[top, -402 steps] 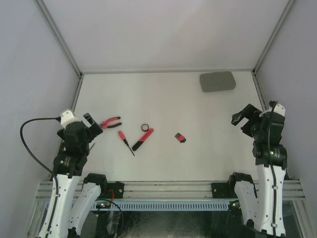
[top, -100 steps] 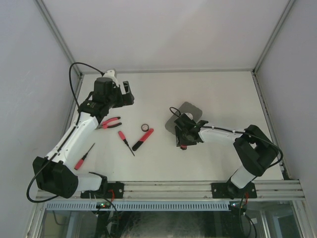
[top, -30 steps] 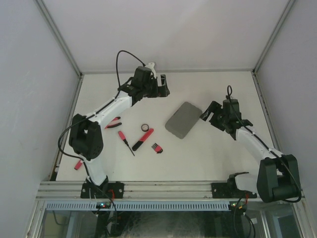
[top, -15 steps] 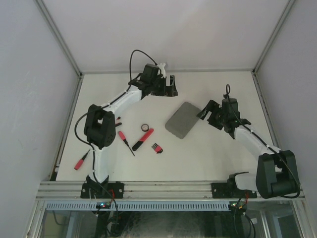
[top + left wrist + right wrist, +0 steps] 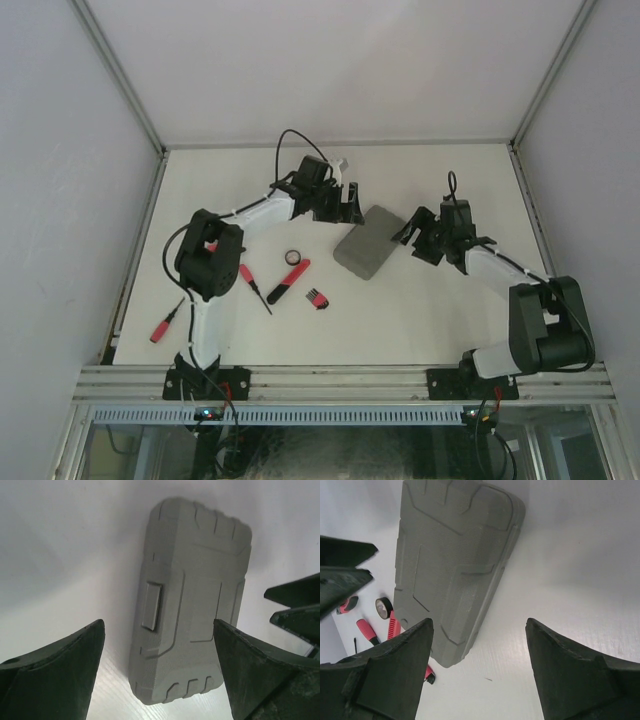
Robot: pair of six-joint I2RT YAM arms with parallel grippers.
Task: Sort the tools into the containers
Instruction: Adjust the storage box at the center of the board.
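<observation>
my left gripper (image 5: 352, 211) and right gripper (image 5: 405, 240) gape empty beside the shut grey case (image 5: 366, 243) mid-frame; i'd brace one side, then lift the latch (image 5: 151, 606).

White table (image 5: 450, 320): grey case (image 5: 366, 245), black ring (image 5: 293, 258), hex key set (image 5: 317, 296), long tool (image 5: 289, 281), screwdriver (image 5: 247, 275).

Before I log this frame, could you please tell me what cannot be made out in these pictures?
- Inside of the grey plastic hinged tool case: every view, hidden by its closed lid.
- Rectangular clasp on the case: left wrist view, unclear whether fastened.
- Long red-black tool: right wrist view, middle stretch behind a finger of the open right gripper.
- Red-black hex key set: top view, too small to count keys.
</observation>
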